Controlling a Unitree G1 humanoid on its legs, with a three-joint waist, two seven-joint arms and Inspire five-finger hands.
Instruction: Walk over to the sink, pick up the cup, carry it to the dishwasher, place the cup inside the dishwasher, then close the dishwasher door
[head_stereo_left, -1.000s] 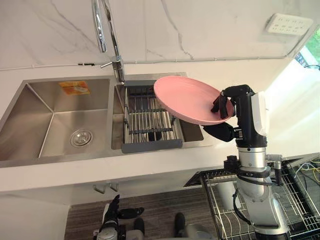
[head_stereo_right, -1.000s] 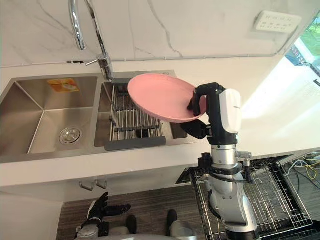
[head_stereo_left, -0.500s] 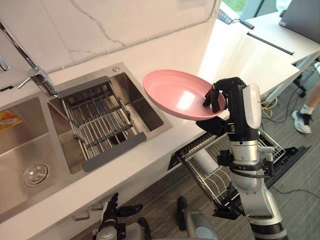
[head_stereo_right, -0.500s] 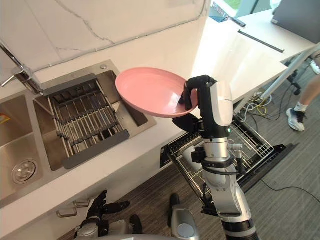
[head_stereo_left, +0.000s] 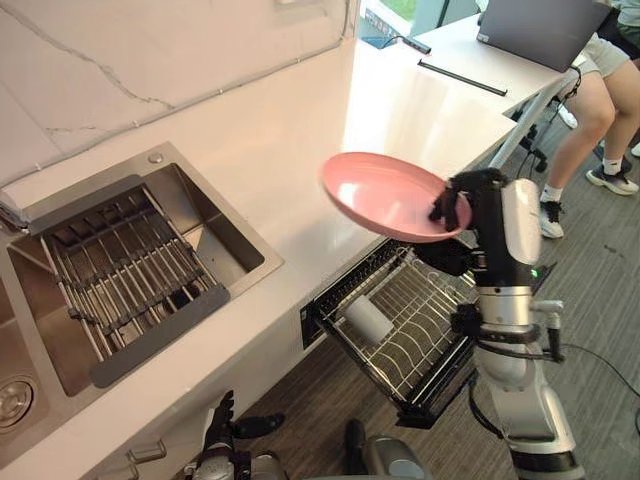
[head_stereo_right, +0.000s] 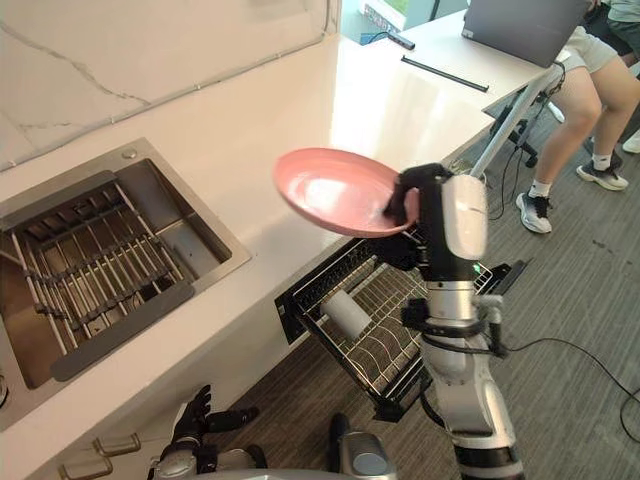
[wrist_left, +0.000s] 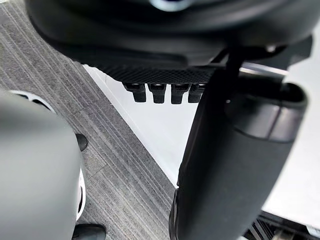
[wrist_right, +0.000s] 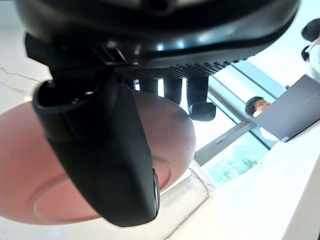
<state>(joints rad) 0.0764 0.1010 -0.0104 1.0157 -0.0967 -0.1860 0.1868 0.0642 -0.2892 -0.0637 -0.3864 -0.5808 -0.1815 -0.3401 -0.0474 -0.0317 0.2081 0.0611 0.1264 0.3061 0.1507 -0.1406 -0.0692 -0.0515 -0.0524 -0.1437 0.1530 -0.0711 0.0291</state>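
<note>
My right hand (head_stereo_left: 452, 203) is shut on the rim of a pink plate (head_stereo_left: 383, 193), holding it roughly level above the counter's front edge and the open dishwasher rack (head_stereo_left: 425, 335). In the right wrist view the thumb (wrist_right: 110, 165) lies under the plate (wrist_right: 172, 135) and the fingers (wrist_right: 175, 87) curl over its rim. A white cup (head_stereo_left: 367, 318) lies on its side in the rack. My left hand (head_stereo_left: 221, 436) hangs low near the floor, open, with its fingers (wrist_left: 160, 92) holding nothing.
The steel sink (head_stereo_left: 215, 225) with a wire drain rack (head_stereo_left: 115, 275) lies at the left. The white counter (head_stereo_left: 300, 120) runs to the back right, where a laptop (head_stereo_left: 530, 30) stands on a table. A person's legs (head_stereo_left: 590, 110) are at the far right.
The camera has swung right, so the sink now sits at the left. My right hand has carried the plate from beside the sink to over the open dishwasher rack.
</note>
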